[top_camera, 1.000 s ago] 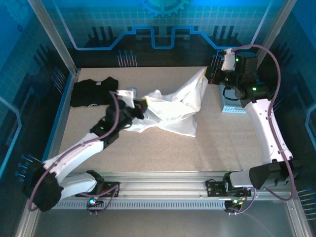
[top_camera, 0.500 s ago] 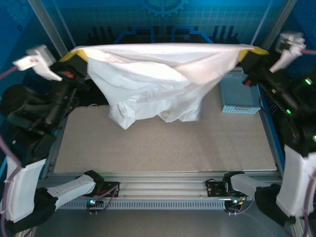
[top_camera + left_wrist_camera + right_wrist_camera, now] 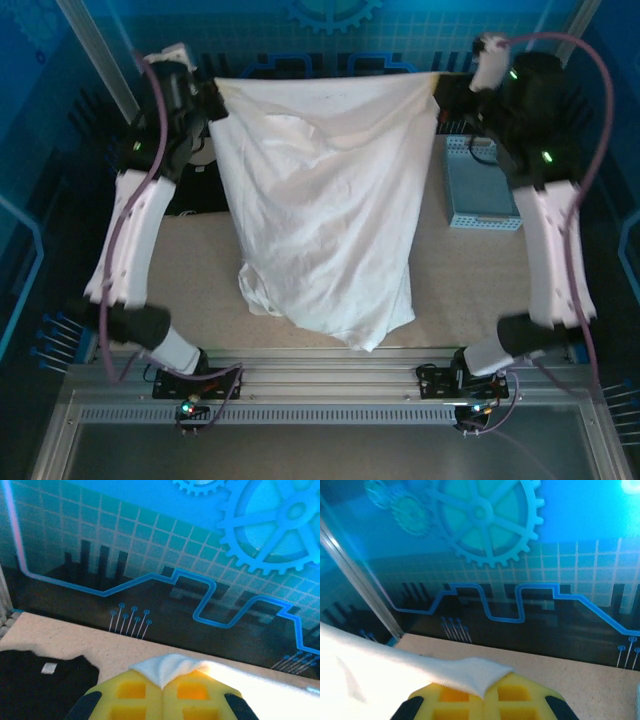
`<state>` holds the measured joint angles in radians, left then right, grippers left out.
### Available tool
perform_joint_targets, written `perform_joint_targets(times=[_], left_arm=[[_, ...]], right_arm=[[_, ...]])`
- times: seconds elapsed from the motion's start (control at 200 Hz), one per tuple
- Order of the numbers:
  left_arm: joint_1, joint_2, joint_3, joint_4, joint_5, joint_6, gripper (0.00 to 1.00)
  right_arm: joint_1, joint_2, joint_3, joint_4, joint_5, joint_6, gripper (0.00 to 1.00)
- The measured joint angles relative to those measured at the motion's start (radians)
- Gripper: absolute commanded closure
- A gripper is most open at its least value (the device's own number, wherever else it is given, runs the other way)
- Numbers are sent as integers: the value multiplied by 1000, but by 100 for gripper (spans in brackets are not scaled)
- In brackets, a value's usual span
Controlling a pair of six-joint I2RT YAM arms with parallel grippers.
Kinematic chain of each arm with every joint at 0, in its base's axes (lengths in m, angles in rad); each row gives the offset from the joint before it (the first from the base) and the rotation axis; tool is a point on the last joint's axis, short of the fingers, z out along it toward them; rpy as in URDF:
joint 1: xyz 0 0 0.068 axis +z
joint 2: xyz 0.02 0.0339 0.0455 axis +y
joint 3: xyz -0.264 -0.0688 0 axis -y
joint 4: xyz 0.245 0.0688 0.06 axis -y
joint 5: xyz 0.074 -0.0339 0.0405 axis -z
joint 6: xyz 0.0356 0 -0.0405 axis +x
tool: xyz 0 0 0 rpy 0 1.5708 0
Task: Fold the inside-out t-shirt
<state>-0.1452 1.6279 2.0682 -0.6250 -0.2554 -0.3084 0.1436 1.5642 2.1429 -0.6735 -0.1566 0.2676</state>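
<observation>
Moved since earlier frame: arms drawn closer, cloth hanging longer. Item: inside-out t-shirt (image 3: 320, 200), white, hung just left of blue basket (image 3: 483, 190). Left gripper (image 3: 212, 100) and right gripper (image 3: 440, 92) each pinch a top corner. Handling, judged: light, limp, thin; grip corners.

Items shown: two arms (left arm (image 3: 135, 230), right arm (image 3: 555, 240)); two hands (left hand (image 3: 161, 682), right hand (image 3: 483, 692)); one white t-shirt (image 3: 325, 210); one black t-shirt (image 3: 40, 690); one blue basket (image 3: 480, 185); one worktop (image 3: 470, 290).
</observation>
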Motion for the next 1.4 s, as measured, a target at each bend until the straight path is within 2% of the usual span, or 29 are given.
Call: perform_joint_targets(times=[0.085, 0.175, 0.235, 0.31, 0.405, 0.515, 0.6, 0.715, 0.875, 0.95, 1.035, 1.065, 1.115, 1.17, 1.281, 1.356, 1.376, 1.401], left_arm=[[9, 157, 275, -67, 31, 1, 100], [10, 219, 509, -93, 58, 5, 100], [10, 196, 578, -87, 71, 12, 100], [10, 100, 548, -69, 87, 20, 100], [10, -94, 353, -19, 120, 22, 100], [10, -331, 31, 57, 176, 14, 100], [-3, -521, -288, 131, 233, -9, 100], [-75, -735, -739, 188, 285, -50, 100], [-192, -844, -1244, 201, 297, -116, 100], [-250, -845, -1421, 194, 291, -159, 100], [-305, -827, -1514, 189, 268, -185, 100], [-317, -808, -1522, 192, 260, -190, 94], [-331, -766, -1523, 213, 240, -190, 76], [-341, -725, -1521, 234, 213, -193, 60], [-395, -676, -1514, 244, 135, -166, 38], [-469, -679, -1502, 279, 85, -116, 25], [-487, -679, -1498, 296, 75, -114, 18], [-516, -677, -1492, 325, 72, -85, 16]], right_arm=[[0, 180, 225, -24, 16, 0, 100], [0, 266, 431, -43, 23, 0, 100], [0, 267, 515, -45, 21, 1, 100], [0, 214, 537, -35, 13, 0, 100], [0, 97, 439, -17, -4, 0, 100], [2, -83, 185, 6, -6, -7, 100], [3, -240, -113, 31, 13, -12, 100], [4, -403, -519, 43, 58, -11, 100], [4, -455, -974, 34, 122, -10, 100], [4, -438, -1084, 21, 132, -10, 100], [4, -414, -1122, 13, 131, -11, 100], [4, -405, -1121, 17, 130, -11, 100], [4, -394, -1120, 25, 127, -12, 100], [4, -385, -1116, 28, 120, -15, 100], [5, -371, -1089, 26, 87, -20, 100], [7, -371, -1060, 15, 57, -25, 100], [7, -371, -1050, 12, 47, -26, 100], [8, -371, -1041, 10, 39, -26, 100]])
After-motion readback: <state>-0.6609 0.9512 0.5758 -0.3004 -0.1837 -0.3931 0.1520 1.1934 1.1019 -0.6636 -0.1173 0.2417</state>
